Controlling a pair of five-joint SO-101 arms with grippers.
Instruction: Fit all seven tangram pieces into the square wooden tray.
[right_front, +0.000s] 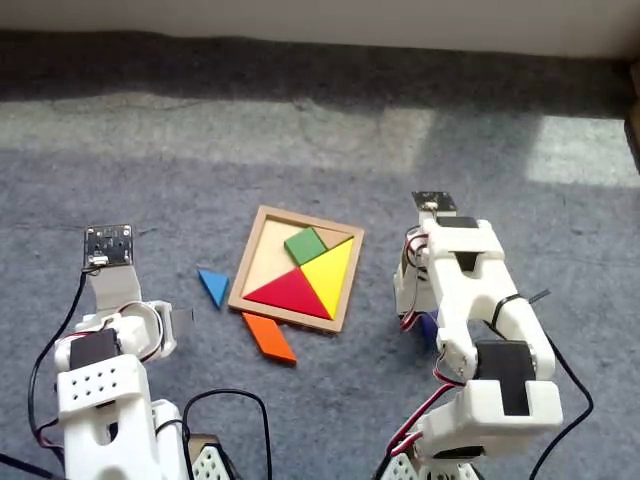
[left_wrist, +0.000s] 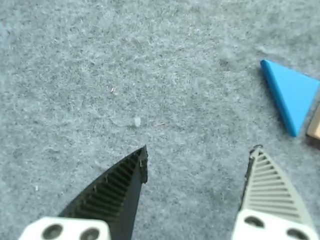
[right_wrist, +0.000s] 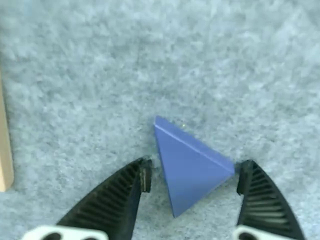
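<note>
The right gripper (right_wrist: 195, 174) stands spread wide, straddling the dark blue triangle (right_wrist: 192, 167) on grey carpet (right_front: 150, 200) right of the tray (right_front: 284, 313). The left gripper (left_wrist: 200, 150) hangs released left of the tray. A sunlit band crosses the carpet beyond it.

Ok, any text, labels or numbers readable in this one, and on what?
No text can be read.
Left arm's board: any marking is too small to read.
Right arm's board: any marking is too small to read.
Tray, blue triangle, orange piece: plain, no print.
</note>
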